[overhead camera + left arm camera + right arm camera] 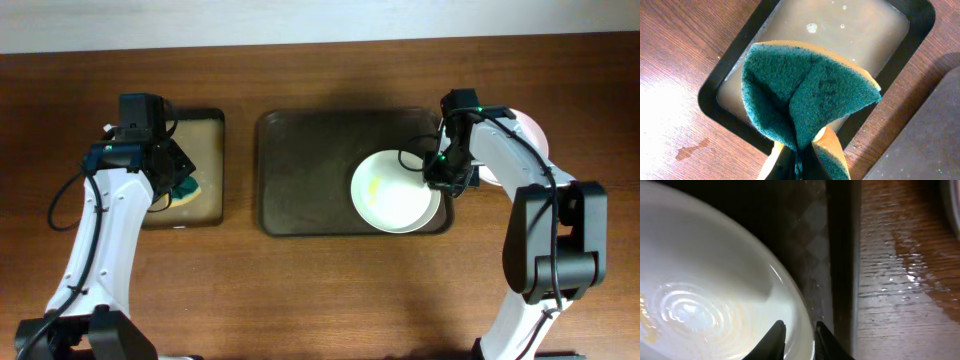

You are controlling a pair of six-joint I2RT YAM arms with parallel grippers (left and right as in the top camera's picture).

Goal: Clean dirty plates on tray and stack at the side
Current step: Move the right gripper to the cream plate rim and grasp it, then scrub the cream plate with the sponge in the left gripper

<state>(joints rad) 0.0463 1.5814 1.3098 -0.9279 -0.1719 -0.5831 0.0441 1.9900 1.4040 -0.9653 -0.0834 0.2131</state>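
My right fingers (776, 339) straddle the right rim of a white, yellow-smeared plate (395, 190) lying in the near right part of the dark tray (300, 170), while my left fingers (782, 170) clamp a folded green-and-yellow sponge (800, 90) over the black-rimmed basin (912, 30) at the left of the wooden surface (300, 290).

The left arm (100, 240) and right arm (512, 165) share white tubular links joined by black joint housings, with black cables (60, 205) looping beside them. Small green lights (478, 107) glow at each wrist. The right pincer (799, 332) has slim, black, tapered fingers (775, 337).
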